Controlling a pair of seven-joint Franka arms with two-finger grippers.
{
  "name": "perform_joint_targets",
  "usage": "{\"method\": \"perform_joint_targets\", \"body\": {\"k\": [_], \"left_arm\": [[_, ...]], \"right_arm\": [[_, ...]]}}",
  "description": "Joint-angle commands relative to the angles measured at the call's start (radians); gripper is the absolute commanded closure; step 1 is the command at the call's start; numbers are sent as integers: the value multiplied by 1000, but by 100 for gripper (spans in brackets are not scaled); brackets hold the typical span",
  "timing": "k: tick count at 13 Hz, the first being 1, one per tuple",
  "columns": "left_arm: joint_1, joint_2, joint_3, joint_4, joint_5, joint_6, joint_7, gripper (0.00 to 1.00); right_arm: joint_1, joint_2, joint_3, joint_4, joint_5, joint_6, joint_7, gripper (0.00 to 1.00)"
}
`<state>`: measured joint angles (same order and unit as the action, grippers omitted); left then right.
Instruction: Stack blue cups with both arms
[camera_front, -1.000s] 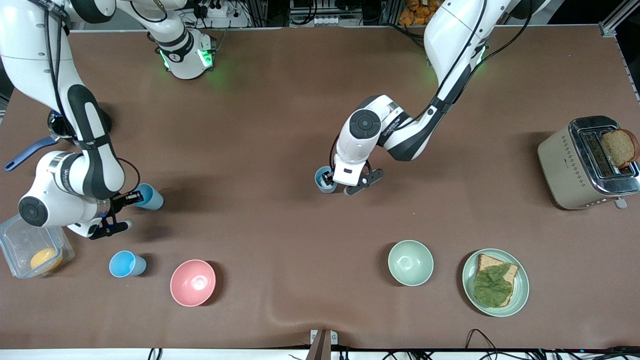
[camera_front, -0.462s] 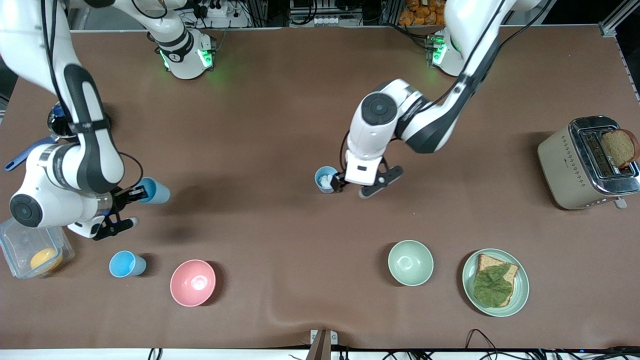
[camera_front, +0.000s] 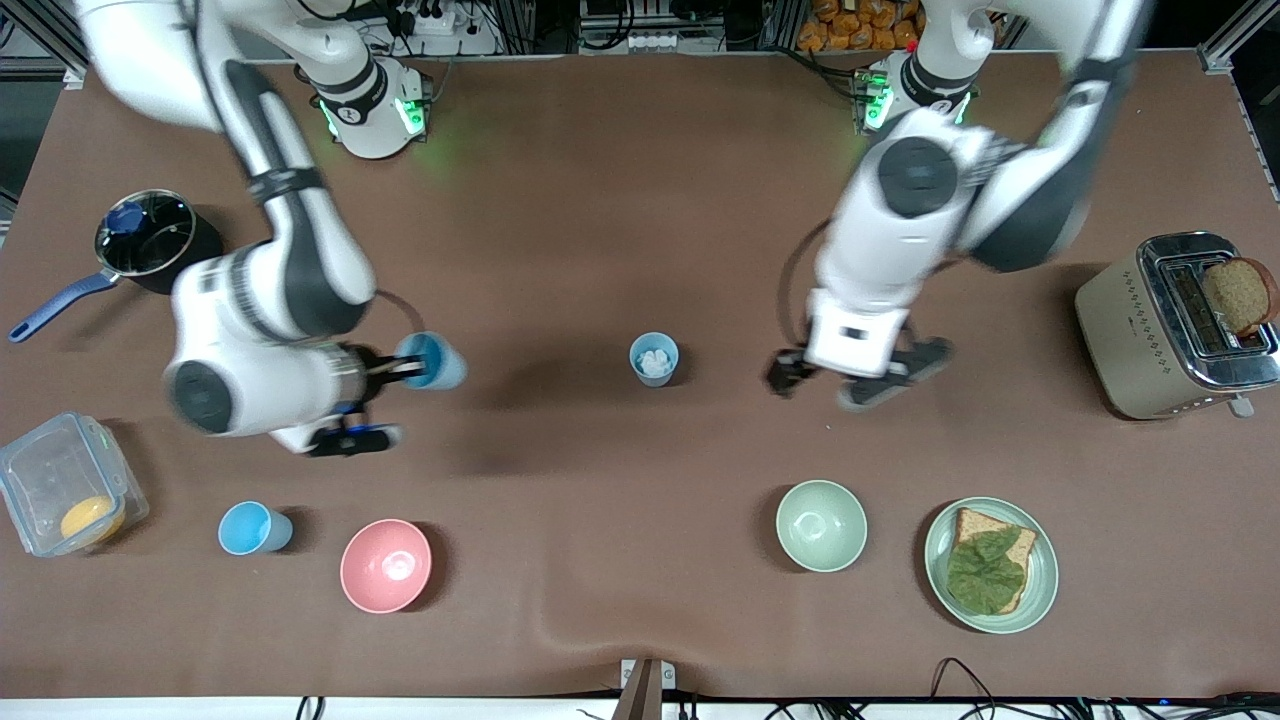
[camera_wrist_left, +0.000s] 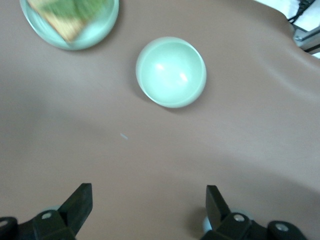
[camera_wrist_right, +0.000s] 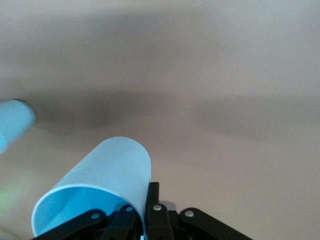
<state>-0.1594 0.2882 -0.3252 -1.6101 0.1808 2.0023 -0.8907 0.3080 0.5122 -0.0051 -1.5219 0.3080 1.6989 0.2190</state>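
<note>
A duller grey-blue cup (camera_front: 654, 358) stands upright at the table's middle with something white inside. My right gripper (camera_front: 400, 368) is shut on the rim of a brighter sky-blue cup (camera_front: 432, 361), held tilted in the air over bare table, toward the right arm's end from the grey-blue cup. In the right wrist view the fingers (camera_wrist_right: 151, 197) pinch that cup's wall (camera_wrist_right: 100, 185); another blue cup (camera_wrist_right: 12, 125) shows at the edge. A second sky-blue cup (camera_front: 255, 528) stands beside the pink bowl. My left gripper (camera_front: 850, 375) (camera_wrist_left: 147, 205) is open and empty over bare table, toward the left arm's end from the grey-blue cup.
A pink bowl (camera_front: 386, 565), a green bowl (camera_front: 821, 525) (camera_wrist_left: 171, 72) and a green plate (camera_front: 938, 545) with bread and lettuce lie near the front camera. A pot (camera_front: 150, 240), a clear container (camera_front: 60, 495) and a toaster (camera_front: 1150, 330) stand at the table's ends.
My right gripper has carried the sky-blue cup up and toward the table's middle. My left gripper has let go of the grey-blue cup and moved up and away toward the left arm's end.
</note>
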Motion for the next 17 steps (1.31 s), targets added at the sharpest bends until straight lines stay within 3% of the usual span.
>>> {"method": "perform_joint_targets", "body": {"k": [1, 6, 10, 14, 16, 17], "left_arm": [[73, -108, -14, -17, 3, -89, 226, 0], [248, -192, -11, 10, -47, -168, 557, 0], [314, -193, -8, 130, -70, -350, 613, 0], [449, -228, -46, 124, -170, -372, 729, 0], [410, -242, -14, 122, -170, -408, 727, 0], [340, -245, 62, 119, -169, -421, 723, 0]], "right_arm": [[109, 17, -13, 35, 45, 69, 192, 100], [267, 37, -13, 35, 45, 226, 416, 100], [368, 92, -15, 35, 36, 349, 522, 100], [399, 112, -15, 35, 36, 375, 546, 100], [413, 123, -15, 35, 36, 393, 553, 100], [413, 126, -15, 35, 37, 400, 553, 100]]}}
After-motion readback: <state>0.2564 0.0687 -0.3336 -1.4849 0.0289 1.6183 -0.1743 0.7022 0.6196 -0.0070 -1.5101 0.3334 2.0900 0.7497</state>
